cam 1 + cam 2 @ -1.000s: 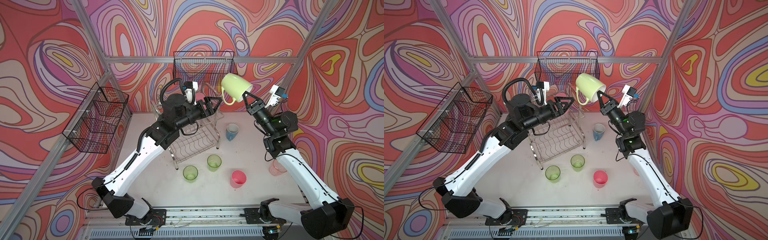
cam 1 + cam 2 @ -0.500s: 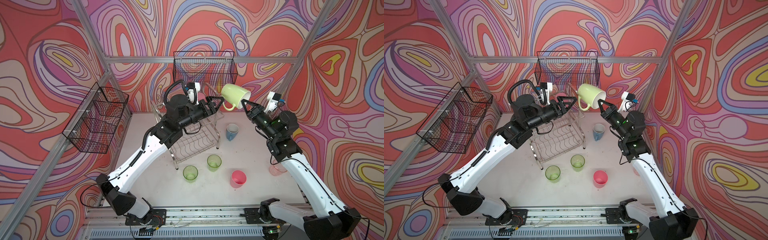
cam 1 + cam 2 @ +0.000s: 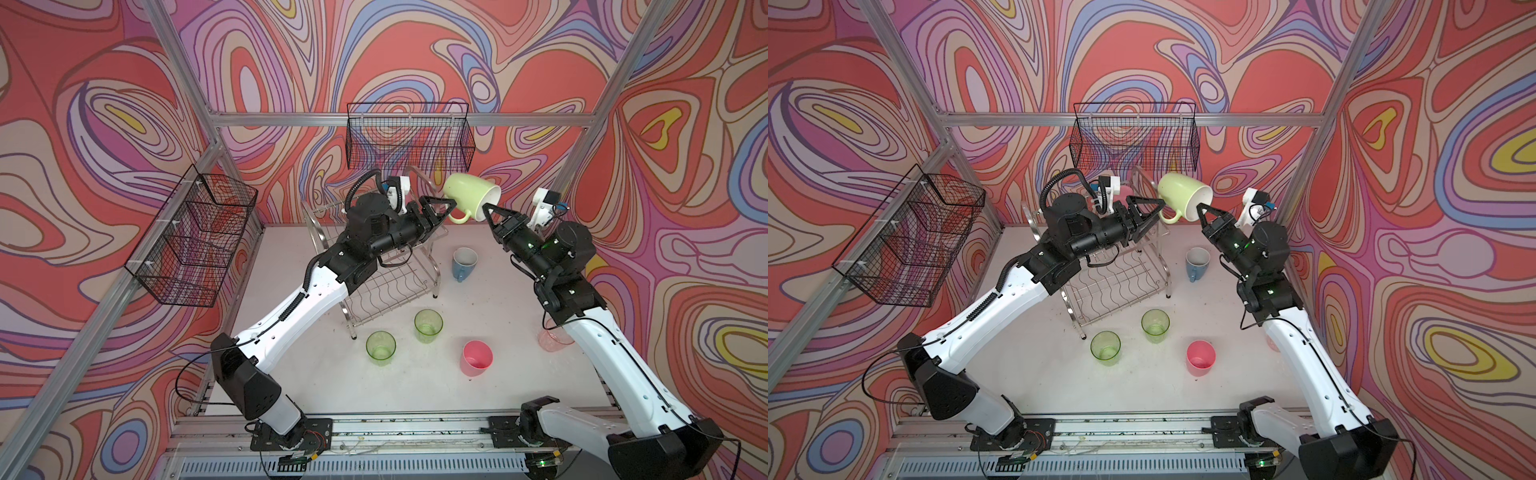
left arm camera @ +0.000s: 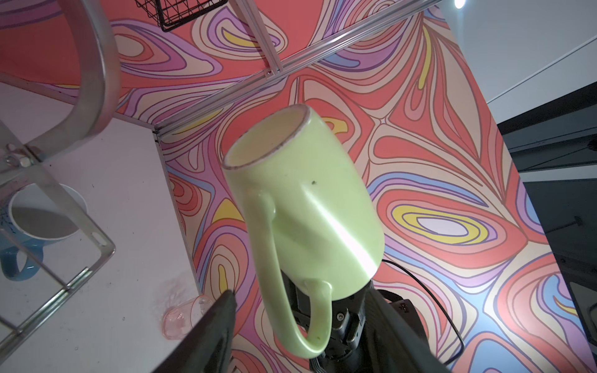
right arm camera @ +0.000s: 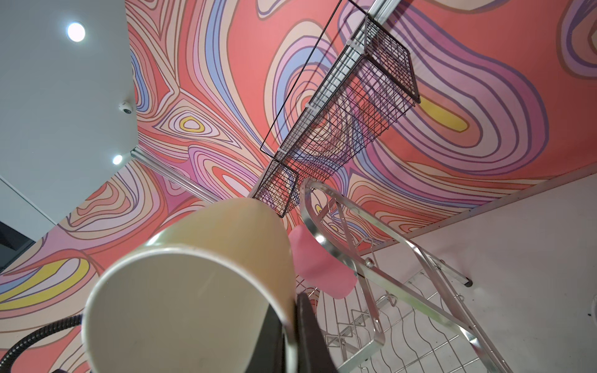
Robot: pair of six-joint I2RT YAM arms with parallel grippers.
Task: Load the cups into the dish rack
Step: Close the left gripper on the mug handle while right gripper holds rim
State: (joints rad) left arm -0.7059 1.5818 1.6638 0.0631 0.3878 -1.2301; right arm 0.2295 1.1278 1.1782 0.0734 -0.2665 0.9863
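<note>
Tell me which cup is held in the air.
The pale-green handled mug, pinched at its rim by the right gripper; the others sit on the table or dish rack.

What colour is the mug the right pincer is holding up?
The mug is pale green; clearest in the left wrist view.

The left arm [image 3: 291,307] and right arm [image 3: 602,349] have glossy white shells, matte black joints and thin black cables. The left gripper [image 3: 451,208] and right gripper [image 3: 487,209] are black and triangular.
</note>
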